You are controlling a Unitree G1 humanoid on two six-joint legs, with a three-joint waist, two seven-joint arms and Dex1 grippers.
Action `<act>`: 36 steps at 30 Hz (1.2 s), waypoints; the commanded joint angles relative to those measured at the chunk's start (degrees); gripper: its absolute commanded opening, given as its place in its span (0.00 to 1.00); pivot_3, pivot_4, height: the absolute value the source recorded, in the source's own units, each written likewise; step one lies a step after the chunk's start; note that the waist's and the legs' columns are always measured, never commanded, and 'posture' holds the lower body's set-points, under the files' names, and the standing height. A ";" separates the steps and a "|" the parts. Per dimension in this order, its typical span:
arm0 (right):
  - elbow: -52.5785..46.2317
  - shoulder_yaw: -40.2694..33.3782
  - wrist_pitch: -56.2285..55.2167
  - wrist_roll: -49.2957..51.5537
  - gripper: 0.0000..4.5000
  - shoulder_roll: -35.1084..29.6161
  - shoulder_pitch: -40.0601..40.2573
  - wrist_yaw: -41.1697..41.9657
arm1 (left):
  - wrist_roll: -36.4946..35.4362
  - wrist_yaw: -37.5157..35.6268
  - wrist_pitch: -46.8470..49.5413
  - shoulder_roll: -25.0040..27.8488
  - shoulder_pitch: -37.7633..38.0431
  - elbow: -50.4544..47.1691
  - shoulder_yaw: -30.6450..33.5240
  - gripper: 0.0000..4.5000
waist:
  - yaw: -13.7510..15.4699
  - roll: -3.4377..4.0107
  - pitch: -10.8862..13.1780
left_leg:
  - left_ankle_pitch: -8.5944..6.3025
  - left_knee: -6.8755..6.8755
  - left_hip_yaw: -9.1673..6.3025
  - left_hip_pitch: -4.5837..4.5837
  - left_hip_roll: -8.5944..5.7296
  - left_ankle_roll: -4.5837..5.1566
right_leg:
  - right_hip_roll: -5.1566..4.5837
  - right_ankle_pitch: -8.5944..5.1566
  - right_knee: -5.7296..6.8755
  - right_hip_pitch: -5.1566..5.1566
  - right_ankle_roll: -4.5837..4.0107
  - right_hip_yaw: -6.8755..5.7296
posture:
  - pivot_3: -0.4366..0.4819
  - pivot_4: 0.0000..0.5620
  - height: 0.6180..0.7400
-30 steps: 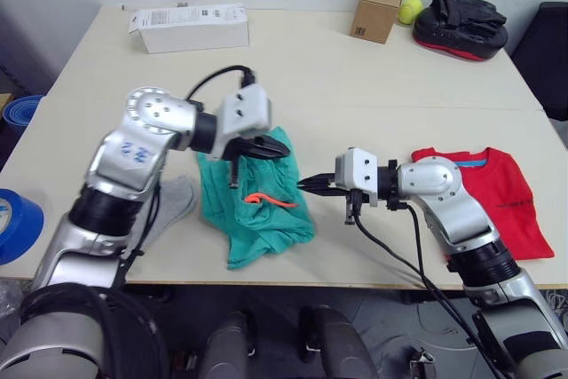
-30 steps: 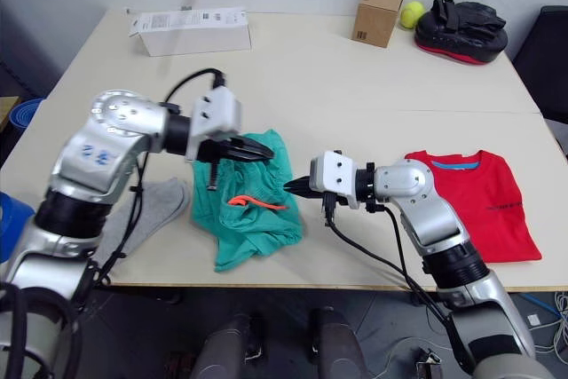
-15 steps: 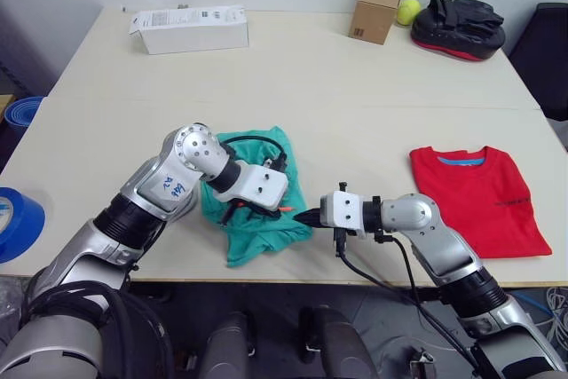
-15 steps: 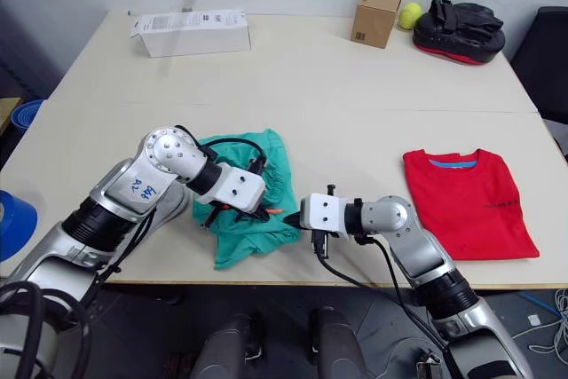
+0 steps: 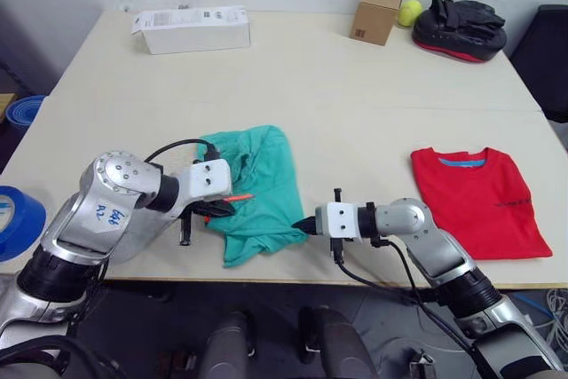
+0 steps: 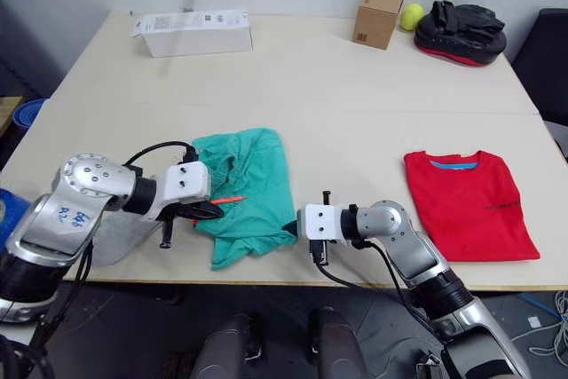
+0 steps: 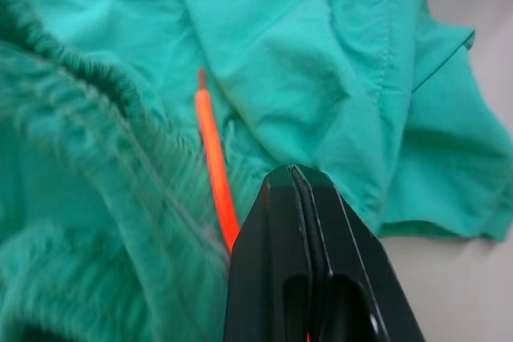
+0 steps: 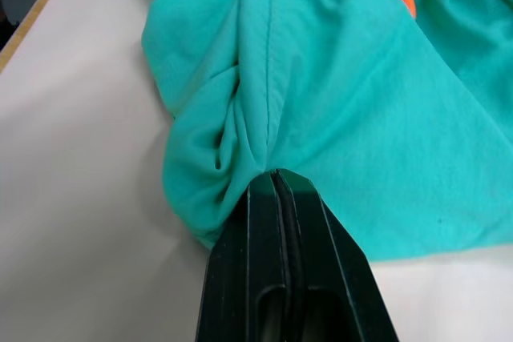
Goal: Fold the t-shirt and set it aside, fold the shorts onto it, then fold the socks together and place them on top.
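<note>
A: Where do the shorts point(image 5: 253, 188) lie?

B: Crumpled near the front edge of the surface point(image 5: 355, 86), left of its middle. The t-shirt point(image 5: 479, 200) lies folded, well apart toward the front right corner, so I judge the first step done and the shorts now in hand.

A: And the hands?

B: The left hand point(image 7: 298, 198) is shut and empty over the shorts at the gathered waistband, just beside the orange cord point(image 7: 215, 167). The right hand point(image 8: 275, 186) is clamped on a bunched fold at the garment's opposite, right edge. Holding one side this way looks meant for pulling the cloth flat before folding, though that is my reading.

A: The socks?

B: A grey cloth point(image 5: 133, 241) lies under the left arm by the front left corner; it may be a sock, but I cannot tell.

A: What else is about?

B: A pale surface, with a white box point(image 5: 191, 27) at the back left, a cardboard box point(image 5: 376, 11), a yellow-green ball point(image 5: 408, 11) and a black-and-red pad point(image 5: 460, 27) at the back right. A blue roll point(image 5: 16, 224) sits off the left edge.
</note>
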 commanded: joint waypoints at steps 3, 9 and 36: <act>-2.57 -1.56 1.00 2.88 0.01 1.87 -2.80 0.61 | -8.35 6.47 9.45 -9.23 -10.08 -1.36 6.09 0.00 | 0.37 -0.05 0.03 | 0.03 0.04 -0.03 -0.05 -0.03 0.04 | -0.02 0.03 -0.01 0.02 -0.01 0.00 | 0.48 0.27 1.00; -2.43 -0.41 2.39 2.60 0.01 3.97 -4.84 0.03 | -10.16 9.87 10.90 -14.06 -15.74 2.70 1.13 0.00 | -0.51 -0.02 0.01 | 0.13 0.02 0.05 0.01 -0.01 -0.19 | 0.02 0.09 0.04 0.02 0.11 0.04 | 0.48 0.27 1.00; 2.65 1.67 -5.05 -2.42 0.01 3.65 -3.35 -1.20 | -3.65 24.75 -3.35 -15.56 -10.12 21.00 8.08 0.00 | 0.15 -0.13 -0.02 | 0.19 -0.10 0.01 0.14 -0.01 -0.37 | -0.06 0.07 0.13 0.05 0.04 0.03 | 0.48 0.27 1.00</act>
